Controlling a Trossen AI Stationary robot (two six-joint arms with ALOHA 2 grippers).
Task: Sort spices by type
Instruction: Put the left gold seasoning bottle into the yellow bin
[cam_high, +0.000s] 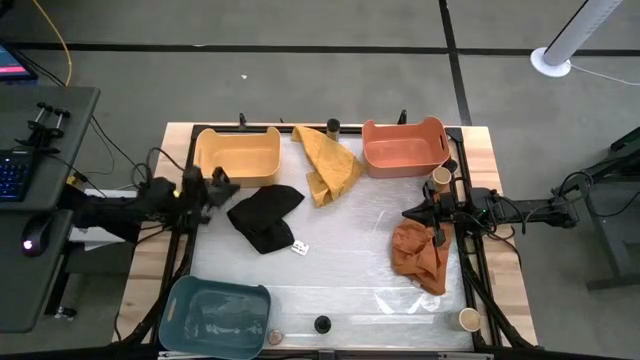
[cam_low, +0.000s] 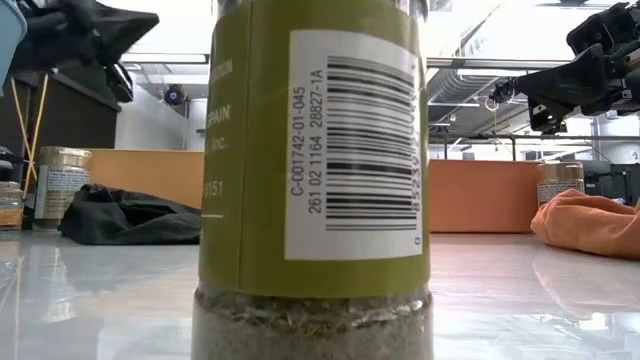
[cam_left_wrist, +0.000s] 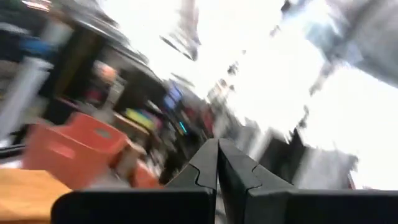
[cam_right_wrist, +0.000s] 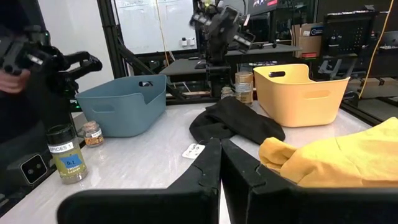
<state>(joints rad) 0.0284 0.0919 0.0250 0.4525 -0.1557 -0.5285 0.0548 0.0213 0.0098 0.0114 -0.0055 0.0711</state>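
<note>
1. Spices sit scattered round the table edges, none in a bin as far as I can see: black-top jar (cam_high: 322, 324) at the near edge, tan-top jar (cam_high: 468, 319) at the near right corner, a small jar (cam_high: 274, 338) just beside the blue bin (cam_high: 185, 300), a dark-top jar (cam_high: 332, 126) at the far edge btwn the yellow bin (cam_high: 237, 152) and orange bin (cam_high: 404, 146), and another tan-top jar (cam_high: 440, 178) by the orange bin's right end, plus two jars below the left arm.
2. Judgement: sorting not yet begun; the 3 bins look set apart at corners so each can take one type.
3. Right gripper (cam_high: 413, 212): jaws closed, holding nothing; right wrist view shows the fingers (cam_right_wrist: 208, 168) pressed together. Tan-top jar by the orange bin is the nearest spice, just off to the side of the jaws; orange cloth (cam_high: 420, 255) lies just below them.
4. Left gripper (cam_high: 222, 185): jaws closed and empty in the left wrist view, tips (cam_left_wrist: 217, 163) touching. It hovers btwn the yellow bin and black cloth (cam_high: 265, 215); two jars stand below its arm.
5. Yellow cloth (cam_high: 330, 162) lies well ahead of the right jaws, btwn the two far bins; cloths look like clutter, not targets.
6. Low view is filled by the green-label jar (cam_low: 315, 180) right at the lens, prob. the black-top one.
7. Next move (guess): right jaws must open before taking the closest jar.
</note>
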